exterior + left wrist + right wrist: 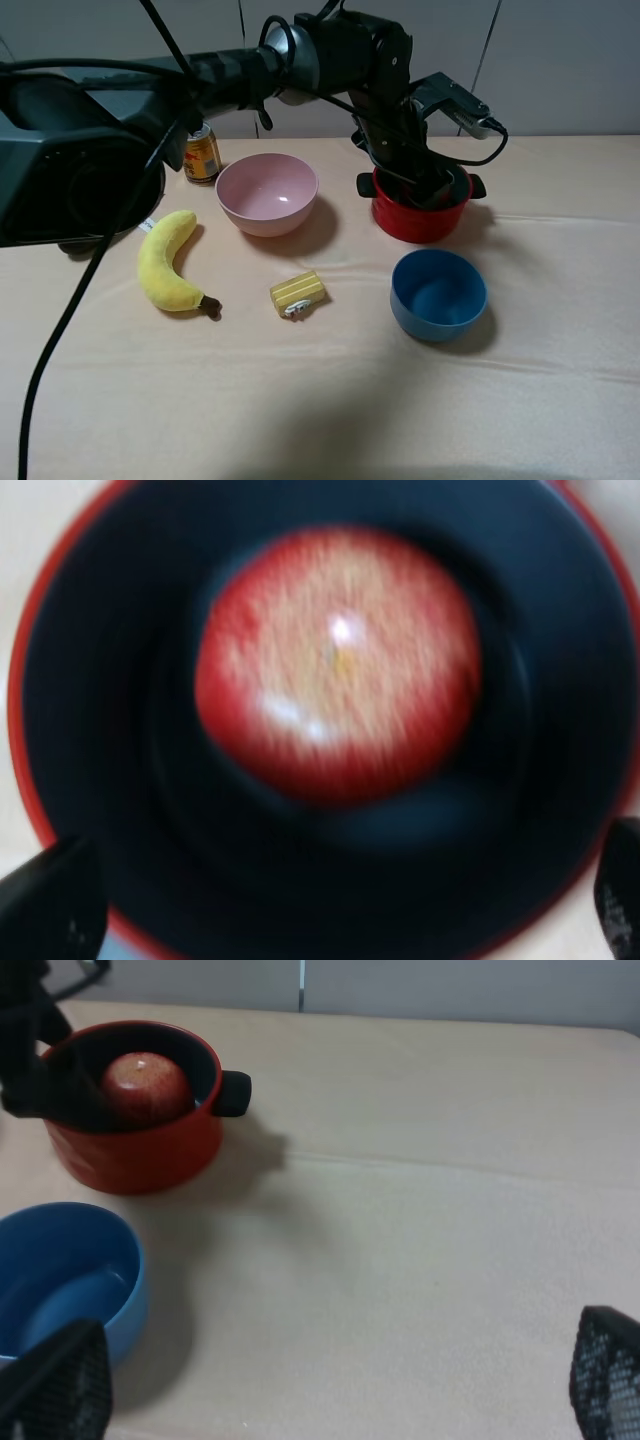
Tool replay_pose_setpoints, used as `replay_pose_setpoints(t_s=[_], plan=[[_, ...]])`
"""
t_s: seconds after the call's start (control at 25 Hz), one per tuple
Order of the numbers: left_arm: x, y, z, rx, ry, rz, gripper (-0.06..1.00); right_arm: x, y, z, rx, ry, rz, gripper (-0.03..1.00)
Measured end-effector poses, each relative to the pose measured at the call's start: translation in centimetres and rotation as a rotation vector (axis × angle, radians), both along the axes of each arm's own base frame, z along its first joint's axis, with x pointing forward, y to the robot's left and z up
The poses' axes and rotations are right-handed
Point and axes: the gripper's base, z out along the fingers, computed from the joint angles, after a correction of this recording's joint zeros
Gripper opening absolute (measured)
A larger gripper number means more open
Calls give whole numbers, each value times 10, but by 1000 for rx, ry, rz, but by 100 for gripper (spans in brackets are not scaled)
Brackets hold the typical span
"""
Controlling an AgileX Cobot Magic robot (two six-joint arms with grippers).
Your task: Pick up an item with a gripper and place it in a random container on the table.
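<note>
The red apple (pixel 335 660) lies inside the round red pot (pixel 420 222) on its dark floor; it also shows in the right wrist view (pixel 145 1085). My left gripper (pixel 425 178) reaches across the table and hangs just over the pot's mouth, hiding the apple in the exterior high view. In the left wrist view the gripper (pixel 335 905) is open, its fingertips (pixel 50 905) wide apart, not touching the apple. My right gripper (pixel 330 1380) is open and empty over bare cloth, away from the pot (pixel 140 1150).
A pink bowl (pixel 267 193) stands left of the pot and a blue bowl (pixel 438 293) in front of it. A yellow plush banana (pixel 170 262), a small yellow block (pixel 298 293) and a can (pixel 202 153) lie further left on the peach cloth.
</note>
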Motion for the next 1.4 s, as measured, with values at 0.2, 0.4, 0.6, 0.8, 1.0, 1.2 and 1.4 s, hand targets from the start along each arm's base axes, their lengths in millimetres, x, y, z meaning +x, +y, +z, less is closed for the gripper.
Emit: replay_pose_setpoints(t_s=[0.2,0.4,0.6,0.8,1.0,1.2,1.4], plan=[[-8,10,21,51,54,2,99,0,0,0,0,0,0,69],[-15,20,44,81,85,3,99,0,0,0,0,0,0,69],[-25,31,60,146,153,4,99,0,0,0,0,0,0,69],[-29,37,76,141,137,6,99,0,0,0,0,0,0,69],[-46,54,87,170,167,6,99,0,0,0,0,0,0,69],[-73,90,93,236,229,29,99,0,0,0,0,0,0,69],[-104,145,103,249,261,118,99,0,0,0,0,0,0,69]])
